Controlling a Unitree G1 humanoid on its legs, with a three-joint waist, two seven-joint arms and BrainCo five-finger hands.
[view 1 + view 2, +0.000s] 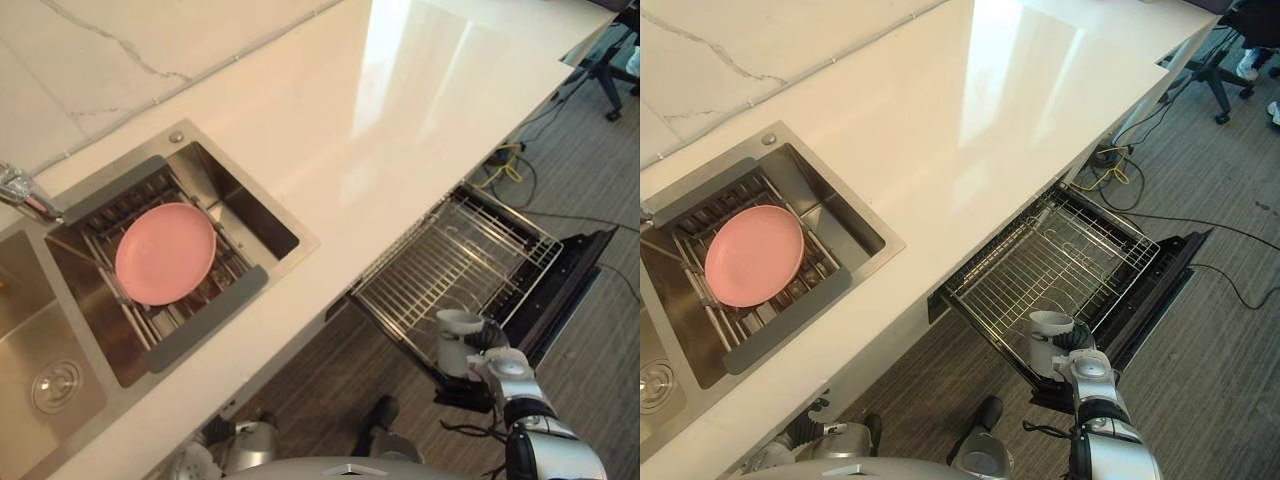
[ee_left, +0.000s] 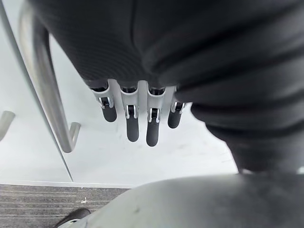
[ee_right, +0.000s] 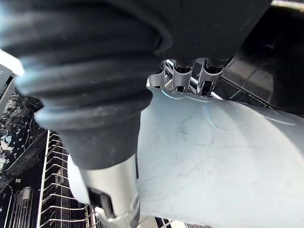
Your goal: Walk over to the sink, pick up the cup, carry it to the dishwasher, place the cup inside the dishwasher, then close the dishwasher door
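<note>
A white cup (image 1: 458,335) stands upright in my right hand (image 1: 497,362), whose fingers and thumb wrap its side. It hangs over the near corner of the pulled-out wire rack (image 1: 450,260) of the dishwasher, whose black door (image 1: 570,285) lies folded down beyond it. The right wrist view has the cup's pale wall (image 3: 213,161) pressed against the palm, with rack wires behind it. My left hand (image 2: 137,118) hangs by a white cabinet front, fingers straight and holding nothing.
A steel sink (image 1: 250,215) in the white counter (image 1: 380,120) holds a pink plate (image 1: 166,253) on a drying rack, with a faucet (image 1: 25,195) at its left. A metal cabinet handle (image 2: 47,95) is near my left hand. Cables (image 1: 505,165) and a chair base (image 1: 610,75) lie on the floor.
</note>
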